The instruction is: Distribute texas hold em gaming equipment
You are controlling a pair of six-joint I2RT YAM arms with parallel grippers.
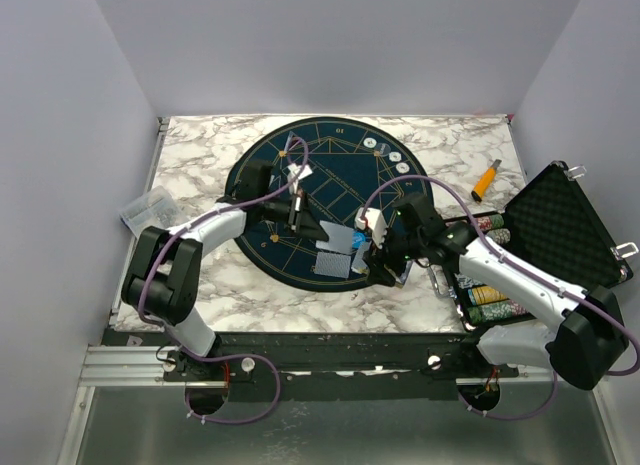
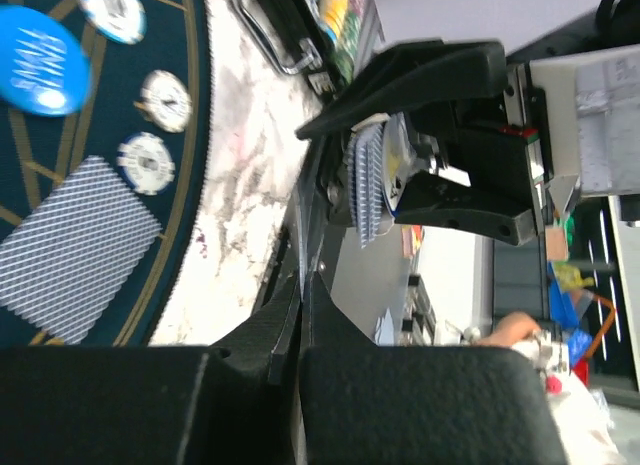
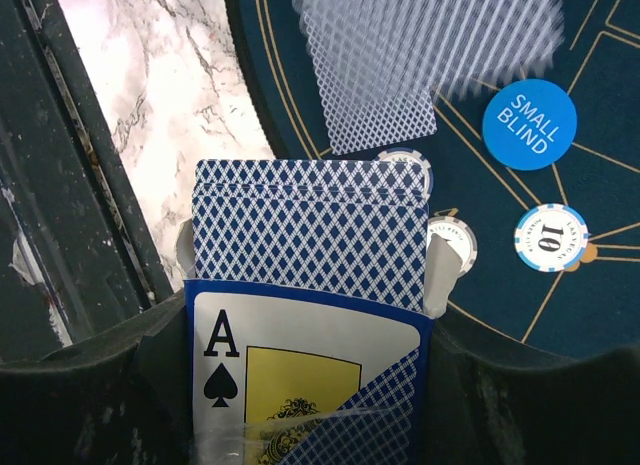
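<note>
My right gripper [image 1: 385,255] is shut on an open blue card box [image 3: 300,375] with an ace of spades on its front. A deck with blue diamond backs [image 3: 310,230] sticks out of it. It hovers over the near right edge of the dark round mat [image 1: 270,165]. My left gripper [image 1: 316,228] faces that deck [image 2: 372,175]. Its jaws are shut [image 2: 303,285] on a thin card seen edge-on. Face-down cards [image 1: 333,253] lie on the mat, also seen in the right wrist view [image 3: 400,65]. A blue SMALL BLIND disc [image 3: 529,124] and whitish chips [image 3: 550,238] lie beside them.
An open black foam-lined case [image 1: 565,225] with chip stacks [image 1: 490,295] stands at the right. An orange-handled tool [image 1: 485,180] lies behind it. More chips [image 1: 385,153] line the mat's far right. A clear plastic bag [image 1: 148,207] lies at the left edge.
</note>
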